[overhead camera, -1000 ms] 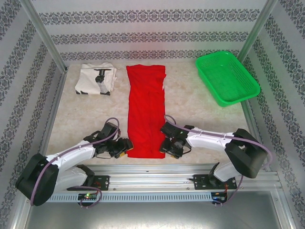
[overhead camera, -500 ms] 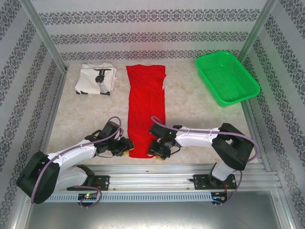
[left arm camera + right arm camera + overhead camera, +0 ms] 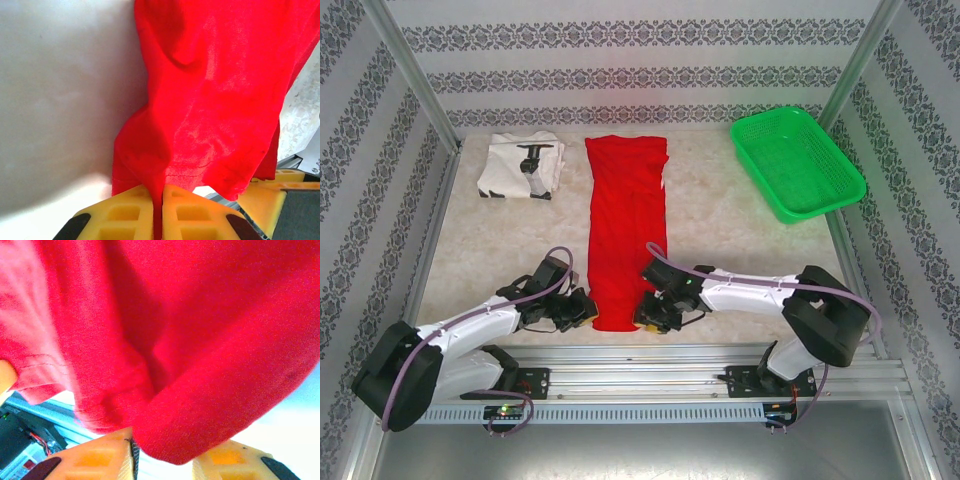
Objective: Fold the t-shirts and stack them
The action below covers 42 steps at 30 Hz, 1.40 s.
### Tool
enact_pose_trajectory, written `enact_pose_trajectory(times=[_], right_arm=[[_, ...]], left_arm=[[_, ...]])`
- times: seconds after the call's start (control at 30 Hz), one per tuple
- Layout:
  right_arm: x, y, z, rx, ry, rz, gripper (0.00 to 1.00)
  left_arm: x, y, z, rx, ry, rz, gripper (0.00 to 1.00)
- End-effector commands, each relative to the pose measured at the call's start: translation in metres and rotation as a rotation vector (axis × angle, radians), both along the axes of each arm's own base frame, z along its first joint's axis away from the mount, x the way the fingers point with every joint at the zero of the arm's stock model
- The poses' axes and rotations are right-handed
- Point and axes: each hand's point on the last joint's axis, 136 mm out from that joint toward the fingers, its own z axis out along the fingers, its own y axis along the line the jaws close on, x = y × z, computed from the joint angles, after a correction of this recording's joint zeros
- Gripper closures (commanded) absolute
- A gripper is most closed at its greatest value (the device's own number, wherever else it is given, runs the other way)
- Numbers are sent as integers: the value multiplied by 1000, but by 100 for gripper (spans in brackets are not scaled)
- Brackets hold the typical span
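Though hem-pinched in left jaws (right jaws' grip unclear), bright red cloth t-shirt (image 3: 625, 220) lengthwise near-to-far; green plastic mesh basket (image 3: 817, 208) far-right.

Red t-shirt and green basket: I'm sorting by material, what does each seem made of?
The red t-shirt looks like soft matte cloth, possibly cotton: it creases and has a stitched hem. The green basket looks like smooth moulded plastic: rigid open mesh.

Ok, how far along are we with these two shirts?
Done: white t-shirt lies folded at the far left. In hand: red t-shirt is a long lengthwise strip; left claw is shut on one near hem corner, right claw straddles the other, grip unclear. To do: fold the red strip short, then stack the two shirts.
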Motion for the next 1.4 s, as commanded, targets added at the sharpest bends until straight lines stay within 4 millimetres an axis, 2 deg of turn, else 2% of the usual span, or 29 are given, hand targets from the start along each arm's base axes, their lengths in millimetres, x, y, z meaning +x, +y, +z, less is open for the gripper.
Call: enact_pose_trajectory(times=[0.0,0.13,0.2,0.3,0.37,0.53,0.7,0.9,1.13,1.37], right_arm=[[3,-21,-8,-54,-9,-33,68],[6,-21,-13,-53,-10,-31,71],[7,-25,-15,-76,-11,-31,75],[12,-31,-16,-76,-28,-57,89],[15,-31,-13,-53,-45,-66,94],[21,-27,6,-31,-75,-49,100],[41,-26,39,2,-129,-53,100],[80,-31,76,36,-191,-57,100],[136,-34,108,70,-256,-49,100],[195,-28,121,105,-291,-54,100]], left_arm=[[3,-11,5,-34,-28,-30,90],[3,-14,4,-33,-30,-34,90],[4,-14,5,-35,-33,-34,91],[2,-15,5,-34,-32,-38,100],[2,-14,8,-32,-39,-36,100],[6,-8,31,-34,-95,1,100],[19,-11,53,-54,-142,30,100],[52,-7,79,-69,-188,81,100],[107,4,111,-88,-251,121,100],[159,20,123,-100,-285,164,100]])
